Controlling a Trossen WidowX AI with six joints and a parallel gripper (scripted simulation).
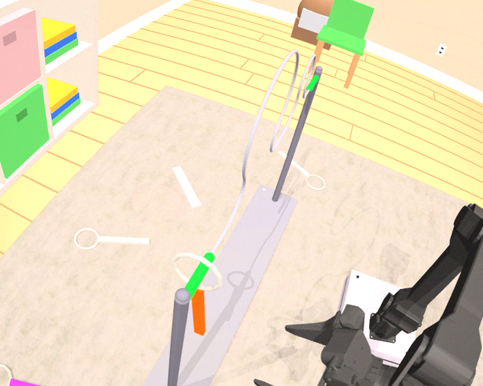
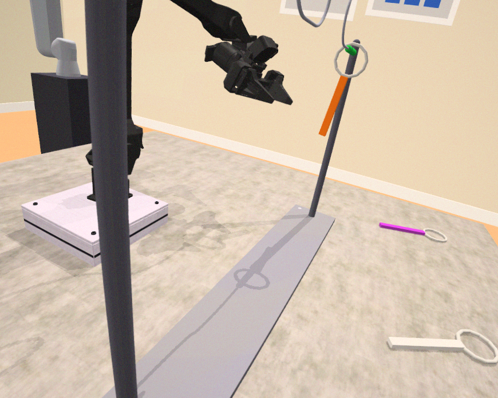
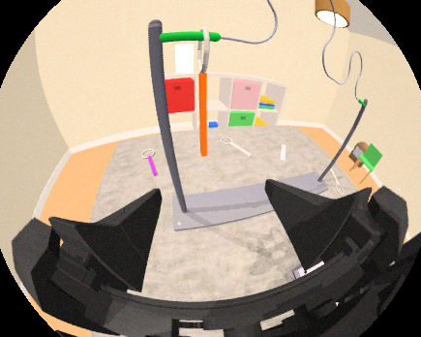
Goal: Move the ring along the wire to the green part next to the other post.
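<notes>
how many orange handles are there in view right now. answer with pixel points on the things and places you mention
1. The orange handle (image 1: 198, 312) (image 2: 333, 106) (image 3: 203, 114) hangs below its ring (image 1: 217, 279) (image 2: 336, 67) (image 3: 206, 48), near one post (image 1: 177, 332) (image 2: 329, 150) (image 3: 164, 111). Others outside the views can't be ruled out.

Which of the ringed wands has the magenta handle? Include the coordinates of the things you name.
The magenta wand (image 1: 25, 382) (image 2: 401, 229) (image 3: 152, 165), lying flat on the mat; the hanging one's handle is orange, the others' white.

It looks like a child's playroom from here: up at eleven o'clock in the wrist view, cubby shelves (image 3: 225, 94) hold a red bin (image 3: 180, 95); at three, a small green chair (image 3: 371, 156) beside what may be a toy chest.
</notes>
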